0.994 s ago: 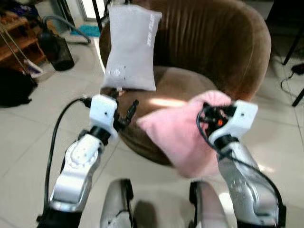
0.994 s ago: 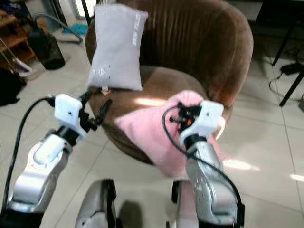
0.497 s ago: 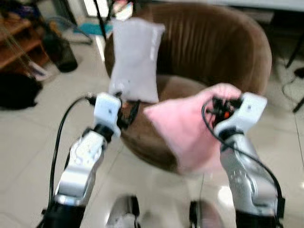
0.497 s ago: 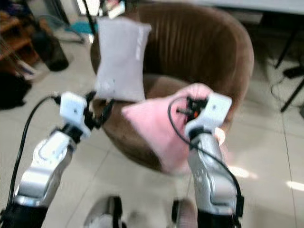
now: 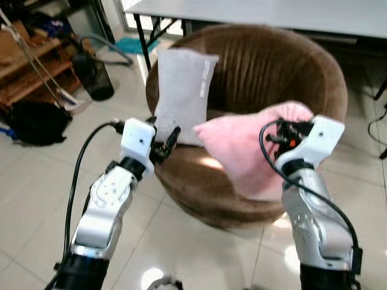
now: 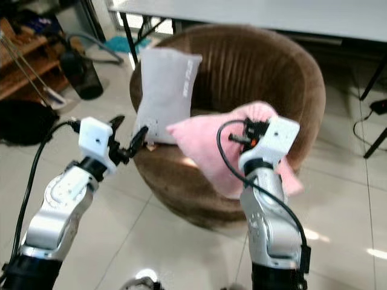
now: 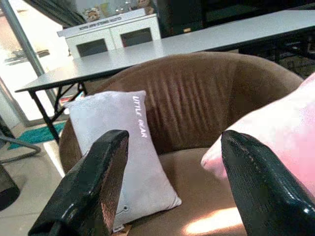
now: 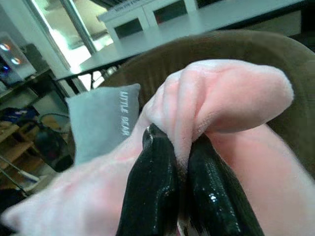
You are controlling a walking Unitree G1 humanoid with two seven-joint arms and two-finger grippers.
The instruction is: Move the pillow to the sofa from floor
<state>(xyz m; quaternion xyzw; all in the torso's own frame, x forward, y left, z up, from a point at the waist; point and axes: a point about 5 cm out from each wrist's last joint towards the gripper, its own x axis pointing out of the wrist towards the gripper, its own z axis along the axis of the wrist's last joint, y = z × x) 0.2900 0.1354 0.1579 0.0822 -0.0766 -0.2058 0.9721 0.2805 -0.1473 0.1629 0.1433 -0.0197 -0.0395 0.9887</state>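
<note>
A pink pillow (image 5: 242,148) hangs over the seat of a round brown sofa chair (image 5: 272,66), held up by one bunched corner. My right gripper (image 8: 174,189) is shut on that corner, at the chair's right side, and its fingers (image 8: 152,182) pinch the pink fabric. My left gripper (image 5: 166,142) is open at the chair's left front edge with nothing between its fingers (image 7: 93,182), a little apart from the pillow's near corner. A grey pillow (image 5: 181,93) leans upright against the chair's left backrest.
A grey table (image 5: 272,12) stands behind the chair. At the far left are wooden shelves (image 5: 27,72), a dark bin (image 5: 91,75), a hose and a black bag (image 5: 36,124) on the floor. Pale floor tiles (image 5: 205,254) lie in front of the chair.
The camera has risen and the view has shifted. My right gripper has lifted the pink pillow from the chair's front edge up over the seat. The left gripper has stayed open.
</note>
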